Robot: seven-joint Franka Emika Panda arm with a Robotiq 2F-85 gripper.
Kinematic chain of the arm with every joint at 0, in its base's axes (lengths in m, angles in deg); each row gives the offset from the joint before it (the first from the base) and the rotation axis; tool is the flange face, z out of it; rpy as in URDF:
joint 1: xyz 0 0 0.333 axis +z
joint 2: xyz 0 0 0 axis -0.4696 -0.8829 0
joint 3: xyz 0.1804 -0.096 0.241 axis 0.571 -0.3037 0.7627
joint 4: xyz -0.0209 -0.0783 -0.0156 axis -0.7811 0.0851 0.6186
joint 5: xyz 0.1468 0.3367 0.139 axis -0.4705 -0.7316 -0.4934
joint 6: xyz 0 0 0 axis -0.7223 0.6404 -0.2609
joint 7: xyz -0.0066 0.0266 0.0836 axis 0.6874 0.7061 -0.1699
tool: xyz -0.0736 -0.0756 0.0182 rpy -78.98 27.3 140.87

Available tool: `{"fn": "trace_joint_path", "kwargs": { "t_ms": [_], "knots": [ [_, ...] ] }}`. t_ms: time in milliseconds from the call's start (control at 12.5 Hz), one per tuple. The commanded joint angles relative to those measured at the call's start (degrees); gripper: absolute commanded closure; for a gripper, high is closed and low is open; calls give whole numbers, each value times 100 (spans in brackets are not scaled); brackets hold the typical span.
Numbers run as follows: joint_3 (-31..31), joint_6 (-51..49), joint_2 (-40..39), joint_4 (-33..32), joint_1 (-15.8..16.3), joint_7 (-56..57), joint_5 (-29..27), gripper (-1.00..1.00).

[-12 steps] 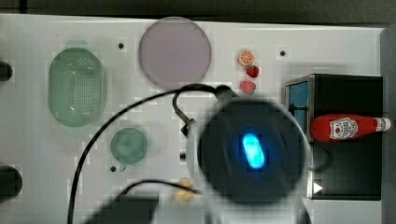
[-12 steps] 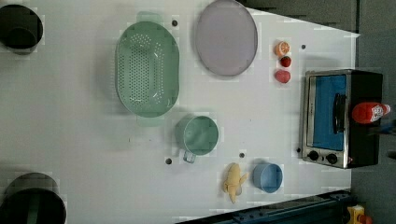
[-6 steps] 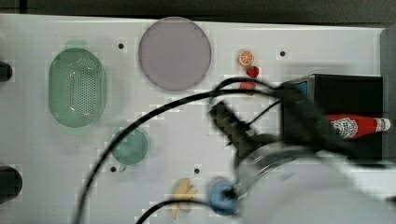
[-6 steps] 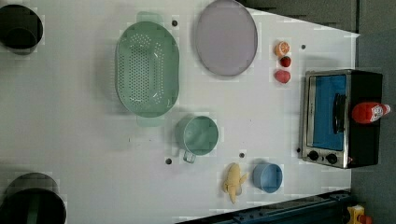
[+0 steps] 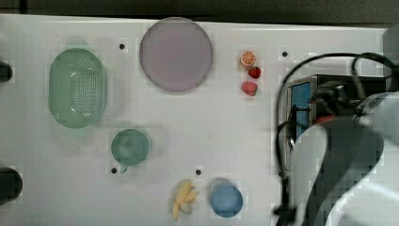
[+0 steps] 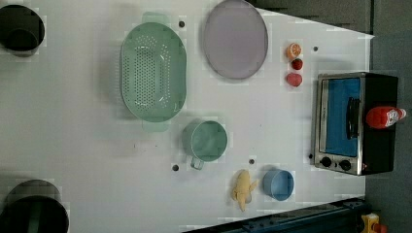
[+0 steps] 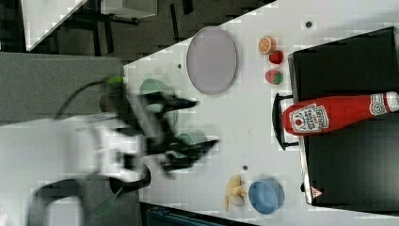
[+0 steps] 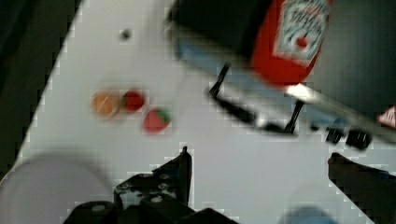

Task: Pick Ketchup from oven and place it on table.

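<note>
The Ketchup (image 7: 329, 113), a red bottle with a white cap and label, rests on the black top of the oven (image 7: 348, 160). In the left view the Ketchup (image 6: 384, 117) sits above the oven's (image 6: 340, 121) blue glass door. My gripper (image 8: 259, 163) is open, its two dark fingers (image 8: 180, 168) wide apart with nothing between them. It hangs over the white table (image 8: 219, 154) just in front of the oven handle (image 8: 254, 112), with the Ketchup (image 8: 292, 42) beyond. In the top view my arm (image 5: 348, 155) covers most of the oven (image 5: 301, 103).
On the table (image 5: 211, 117) lie a purple plate (image 5: 176, 54), a green colander (image 5: 77, 88), a green cup (image 5: 130, 147), a blue bowl (image 5: 226, 199), a banana (image 5: 183, 198), and an orange slice with two strawberries (image 5: 250, 80) close to the oven.
In the top view my arm has swung right, from the middle of the table to over the oven, and now hides the Ketchup there. The objects have not moved.
</note>
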Motion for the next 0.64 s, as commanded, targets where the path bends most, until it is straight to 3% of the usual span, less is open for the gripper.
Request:
{"fn": "trace_joint_path", "kwargs": {
  "t_ms": [80,320,640],
  "knots": [
    [-466,621,-128,-111,-6,139,109,-100],
    [-866,1261,-730,-111,-29,139,28,-100],
    [-1145,1741,-1391,-117,-132,139,-728,-100]
  ]
}}
